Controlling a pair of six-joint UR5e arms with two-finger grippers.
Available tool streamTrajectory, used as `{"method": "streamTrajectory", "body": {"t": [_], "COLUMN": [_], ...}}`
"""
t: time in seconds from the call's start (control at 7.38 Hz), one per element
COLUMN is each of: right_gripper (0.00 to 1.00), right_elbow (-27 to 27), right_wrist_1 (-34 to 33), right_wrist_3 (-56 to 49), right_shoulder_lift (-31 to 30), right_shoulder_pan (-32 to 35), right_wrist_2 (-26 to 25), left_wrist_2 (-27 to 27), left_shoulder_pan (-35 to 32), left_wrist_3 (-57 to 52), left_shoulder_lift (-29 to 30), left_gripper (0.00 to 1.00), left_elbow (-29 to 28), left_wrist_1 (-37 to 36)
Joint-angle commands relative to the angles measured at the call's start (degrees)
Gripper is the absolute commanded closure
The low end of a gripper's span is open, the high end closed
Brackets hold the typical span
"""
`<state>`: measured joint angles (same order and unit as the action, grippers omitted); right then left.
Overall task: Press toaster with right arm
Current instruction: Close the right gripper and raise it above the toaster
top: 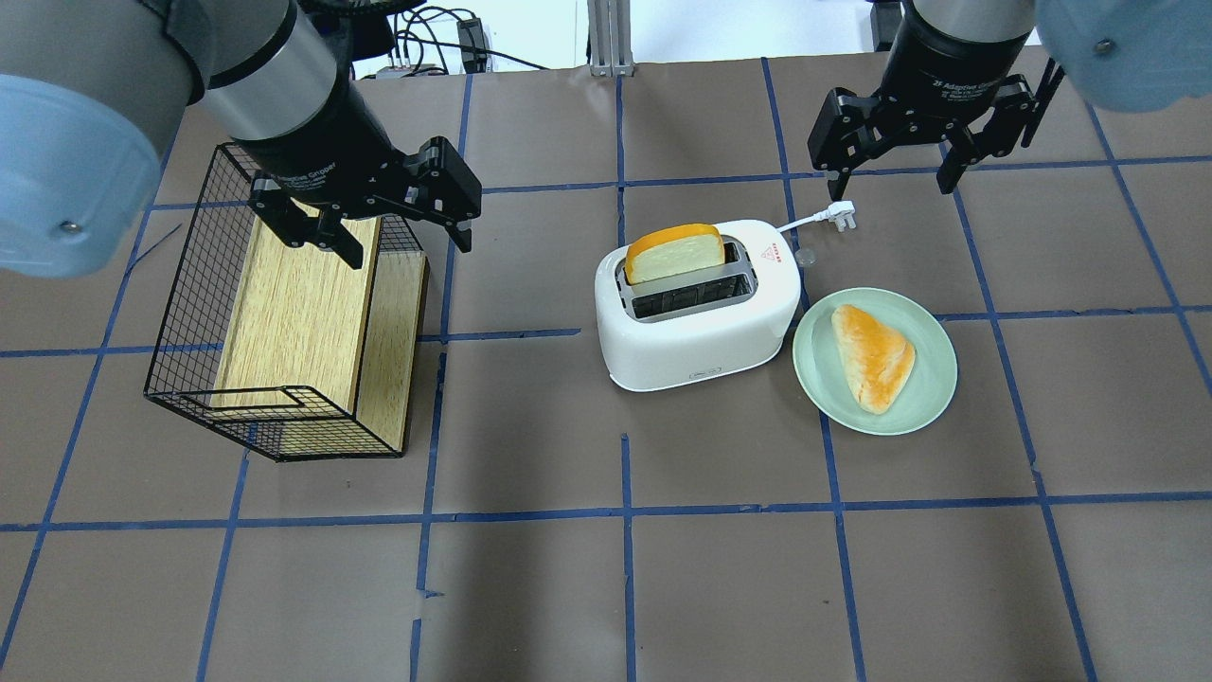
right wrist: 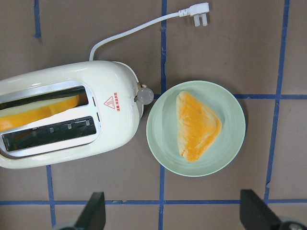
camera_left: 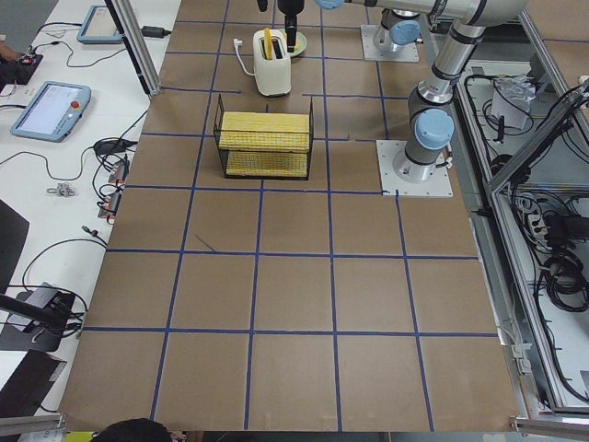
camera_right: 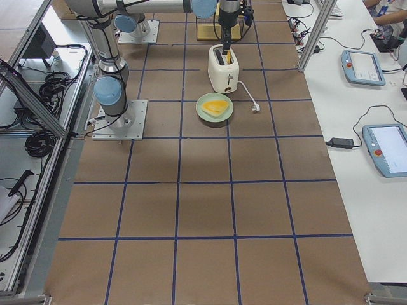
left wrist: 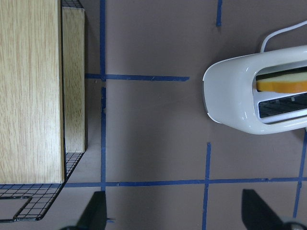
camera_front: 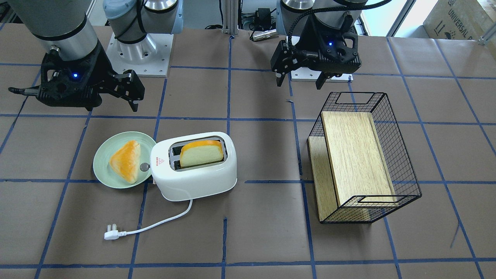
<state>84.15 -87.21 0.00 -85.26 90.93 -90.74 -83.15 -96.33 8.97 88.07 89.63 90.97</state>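
Observation:
The white two-slot toaster stands mid-table, with a slice of bread upright in one slot; it also shows in the front view. Its silver knob faces the plate, and its cord ends in a plug. My right gripper is open and empty, raised high, off the toaster's knob end near the plug. Its wrist view shows the toaster at the left. My left gripper is open and empty, raised over the basket's edge.
A pale-green plate holding a triangular bread piece touches the toaster's knob end. A black wire basket with wooden boards in it lies on the robot's left side. Blue tape lines cross the brown table.

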Motion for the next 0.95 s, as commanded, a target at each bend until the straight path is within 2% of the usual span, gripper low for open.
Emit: {"method": "streamTrajectory", "body": {"t": [0.0,0.41,0.54,0.81], "right_gripper": [0.00,0.00,0.10,0.15], "right_elbow": [0.05,0.05,0.40,1.19], "right_wrist_1": [-0.06,0.99,-0.05,-0.14], "right_wrist_3": [0.00,0.00,-1.04,-1.84], "right_shoulder_lift": [0.09,-0.17,-0.61,-0.53], "right_shoulder_pan": [-0.05,-0.49,-0.67,-1.02], "right_wrist_2": [0.03,-0.05,0.29,0.21], "left_wrist_2": [0.00,0.00,0.00,0.00], "left_shoulder_pan": [0.00,0.00,0.00,0.00], "left_wrist_3": [0.00,0.00,0.00,0.00], "left_shoulder_lift": [0.00,0.00,0.00,0.00], "left_gripper": [0.00,0.00,0.00,0.00], "left_elbow": [-0.07,0.02,0.02,0.02], "left_wrist_1": [0.00,0.00,0.00,0.00]}}
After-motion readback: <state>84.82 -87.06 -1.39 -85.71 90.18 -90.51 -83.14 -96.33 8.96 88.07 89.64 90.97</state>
